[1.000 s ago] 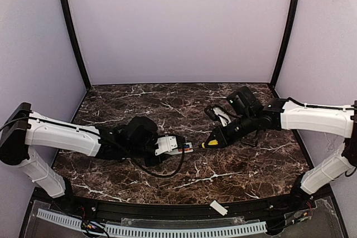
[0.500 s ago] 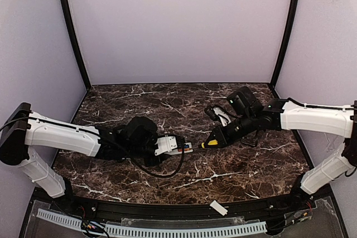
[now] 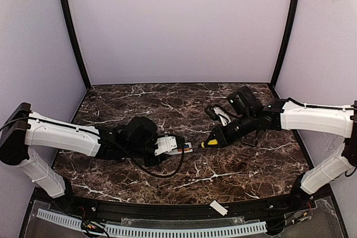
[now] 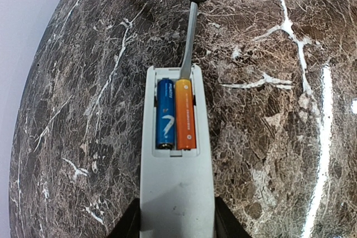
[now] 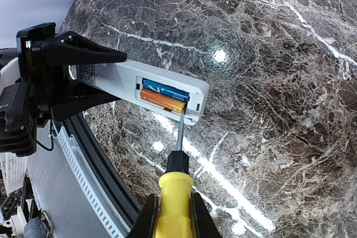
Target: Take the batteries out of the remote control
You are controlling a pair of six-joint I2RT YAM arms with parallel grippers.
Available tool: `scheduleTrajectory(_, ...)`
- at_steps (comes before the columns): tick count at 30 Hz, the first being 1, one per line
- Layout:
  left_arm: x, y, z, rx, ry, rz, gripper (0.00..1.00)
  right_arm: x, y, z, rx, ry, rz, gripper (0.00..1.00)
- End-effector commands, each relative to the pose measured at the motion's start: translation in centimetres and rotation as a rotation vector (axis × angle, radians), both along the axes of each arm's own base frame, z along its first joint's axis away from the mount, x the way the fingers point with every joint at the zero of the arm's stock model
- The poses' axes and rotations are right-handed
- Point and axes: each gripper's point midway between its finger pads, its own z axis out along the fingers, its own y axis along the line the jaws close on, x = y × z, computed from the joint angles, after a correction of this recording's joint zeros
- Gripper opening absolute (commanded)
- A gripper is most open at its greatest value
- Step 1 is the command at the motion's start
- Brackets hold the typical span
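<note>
1. Your left gripper (image 4: 177, 224) is clamped on the remote control (image 4: 177, 188), near the middle of the table (image 3: 251, 165), with its compartment uncovered.
2. The batteries (image 4: 186, 115), blue beside orange, look light, smooth and ready to roll. Lever them at an end, not at the middle.
3. Your right gripper (image 5: 174, 218) is closed on the screwdriver (image 5: 174, 190).
4. The left wrist view shows the blade at the orange battery's end; the top view is too small to show it.

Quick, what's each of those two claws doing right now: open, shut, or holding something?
left gripper: shut on the remote control, gripping its sides.
right gripper: shut on the yellow-handled screwdriver.
</note>
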Motion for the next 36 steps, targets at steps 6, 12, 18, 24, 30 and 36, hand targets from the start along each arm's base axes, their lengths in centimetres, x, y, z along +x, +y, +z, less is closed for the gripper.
scheduleTrajectory(6, 0.7, -3.0, 4.3, -0.158, -0.063, -0.034, 0.0, -3.2, 4.8, 9.6, 0.394, -0.097, 0.261, 0.0)
scheduleTrajectory(12, 0.7, -3.1, 4.3, -0.157, -0.062, -0.033, 0.0, -3.3, 4.7, 10.1, 0.404, -0.102, 0.262, 0.0)
scheduleTrajectory(18, 0.9, -3.2, 4.1, -0.148, -0.059, -0.03, 0.0, -3.5, 4.7, 10.9, 0.425, -0.11, 0.269, 0.0)
scheduleTrajectory(24, 0.8, -3.2, 4.1, -0.148, -0.059, -0.031, 0.0, -3.5, 4.7, 10.4, 0.41, -0.098, 0.266, 0.0)
scheduleTrajectory(30, 0.8, -3.2, 4.1, -0.147, -0.059, -0.03, 0.0, -2.7, 3.1, 9.2, 0.307, -0.116, 0.18, 0.0)
scheduleTrajectory(36, 0.8, -3.2, 4.1, -0.148, -0.059, -0.029, 0.0, -2.1, -0.3, 7.7, 0.134, -0.12, 0.059, 0.0)
